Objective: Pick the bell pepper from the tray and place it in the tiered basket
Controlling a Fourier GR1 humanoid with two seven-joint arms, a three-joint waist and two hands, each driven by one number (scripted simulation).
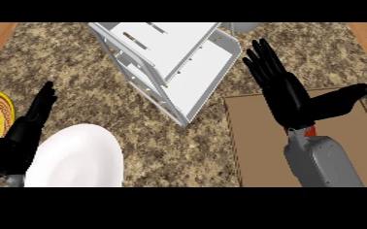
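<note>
Fingers [267,58] of the right hand [287,94] are held straight and spread above the brown tray [247,140], beside the white tiered basket [179,53]. Left hand [28,121] is seen open beside a white plate [75,157]. Only red bits of the bell pepper can be made out behind the right wrist.

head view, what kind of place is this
Most likely a kitchen counter: a speckled stone-look countertop carries a white tiered basket, a white plate and a brown tray. Both black hands, left and right, are open.

tiered basket [188,63]: white, tilted, ctr | tray [261,140]: brown, flat, rt
</note>
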